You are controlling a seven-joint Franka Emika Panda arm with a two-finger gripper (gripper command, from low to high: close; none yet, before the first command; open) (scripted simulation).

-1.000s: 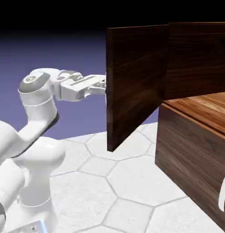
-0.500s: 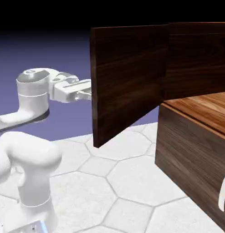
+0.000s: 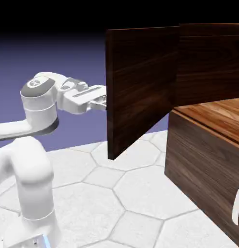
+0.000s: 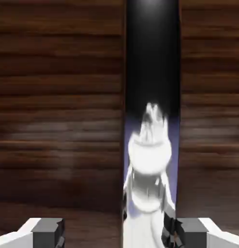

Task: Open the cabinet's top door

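The cabinet (image 3: 208, 63) is a large dark walnut box on the exterior view's right. Its top door (image 3: 141, 89) stands swung out toward the arm, with its free edge near the picture's middle. My gripper (image 3: 105, 101) reaches the door's front face from the left, its tips hidden behind that edge. In the hand view the door's wood (image 4: 58, 97) fills the frame. The silver handle (image 4: 151, 145) runs upright between my fingertips (image 4: 46, 230). My gripper (image 4: 114, 231) is open around the handle, with a wide gap on the left side and the right tip close beside it.
The cabinet's lower part (image 3: 203, 164) juts out below the open door, with a lighter brown top. Its own silver handle (image 3: 236, 208) shows at the lower right. The white arm (image 3: 37, 121) rises at the left over a pale hexagon-tiled floor (image 3: 116, 193).
The door swung farther out toward the arm, then came partly back. The gripper went from shut on the handle to open around it. The arm drew back, then moved forward again.
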